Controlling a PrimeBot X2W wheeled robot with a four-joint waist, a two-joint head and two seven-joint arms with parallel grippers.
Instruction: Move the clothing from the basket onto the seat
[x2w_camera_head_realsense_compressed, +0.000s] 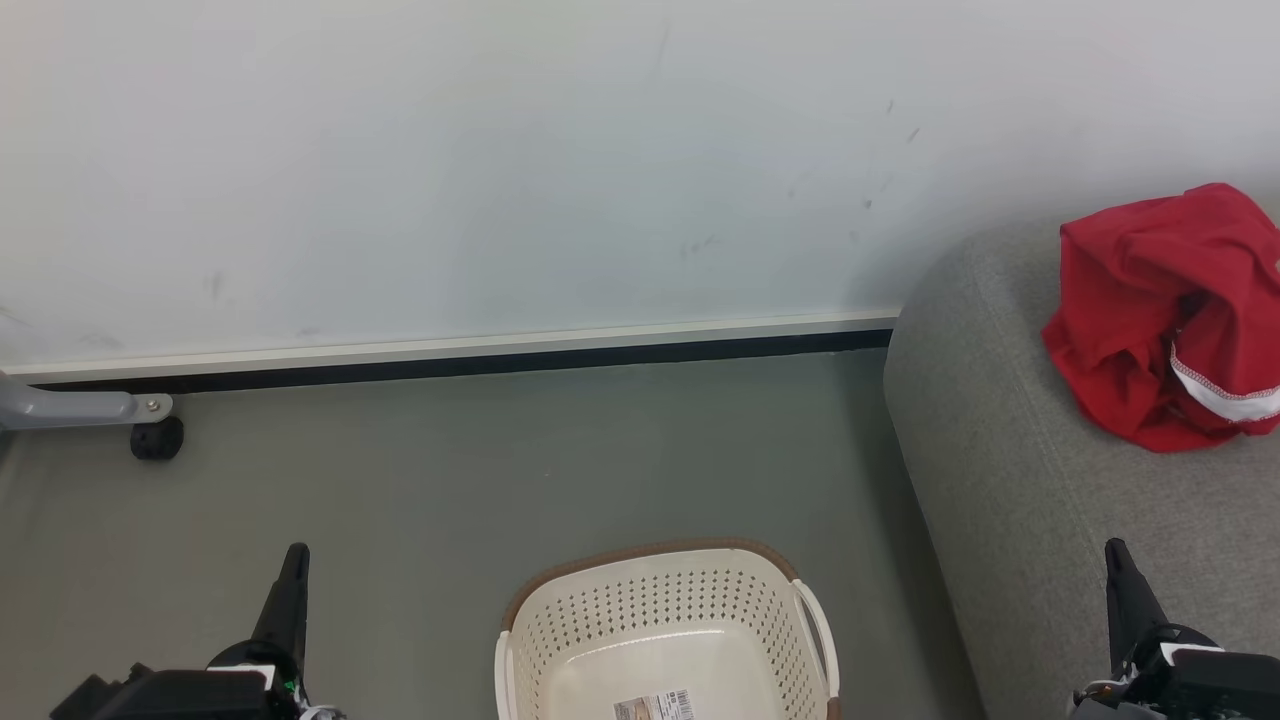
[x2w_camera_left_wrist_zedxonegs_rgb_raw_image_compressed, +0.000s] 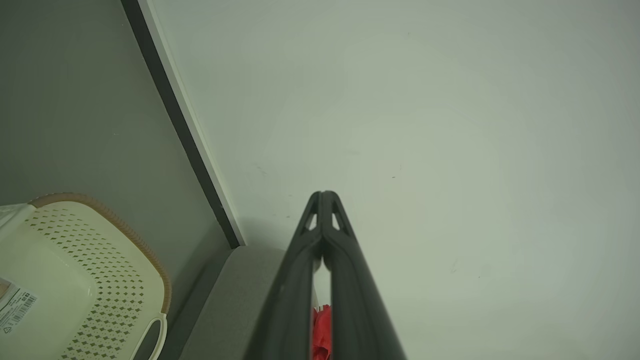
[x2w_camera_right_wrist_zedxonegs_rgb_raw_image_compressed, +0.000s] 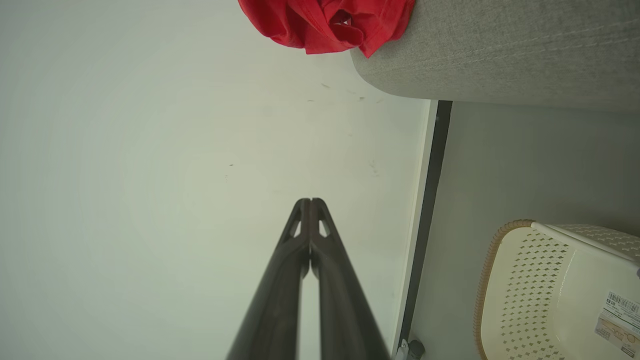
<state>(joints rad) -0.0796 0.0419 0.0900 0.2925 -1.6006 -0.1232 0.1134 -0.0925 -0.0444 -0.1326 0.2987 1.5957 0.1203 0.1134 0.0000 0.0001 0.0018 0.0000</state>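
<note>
Ok, left pincer (x2w_camera_head_realsense_compressed: 297, 552) & right pincer (x2w_camera_head_realsense_compressed: 1114, 548) both closed, empty; clothing (x2w_camera_head_realsense_compressed: 1150, 300) heaped on seat (x2w_camera_head_realsense_compressed: 1010, 480) looks soft, light, so I'd grab a bunched fold.

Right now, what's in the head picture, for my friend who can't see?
Red clothing lies crumpled on the grey seat at the right. A cream basket stands on the floor, bottom middle, no clothes in the part that shows. The left claw and right claw point up from the bottom corners, both shut.
</note>
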